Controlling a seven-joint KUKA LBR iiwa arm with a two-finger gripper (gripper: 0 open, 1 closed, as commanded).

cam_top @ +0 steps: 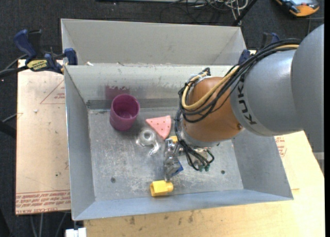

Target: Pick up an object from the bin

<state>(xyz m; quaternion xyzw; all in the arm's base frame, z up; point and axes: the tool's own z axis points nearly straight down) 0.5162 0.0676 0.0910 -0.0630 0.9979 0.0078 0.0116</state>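
Note:
My gripper (170,161) reaches down from under the arm's orange cover into the middle of the bin floor. Just below it, near the front wall, lies a small yellow block (161,188). A small blue piece (177,168) shows right beside the gripper's tip; whether it is held I cannot tell. To the gripper's upper left sit a clear, shiny ring-shaped piece (147,138) and a pink wedge with small holes (160,125).
A purple cup (125,111) stands upright at the back left of the bin floor. The arm and its cables cover the bin's right half. The left and front-left floor is bare grey metal.

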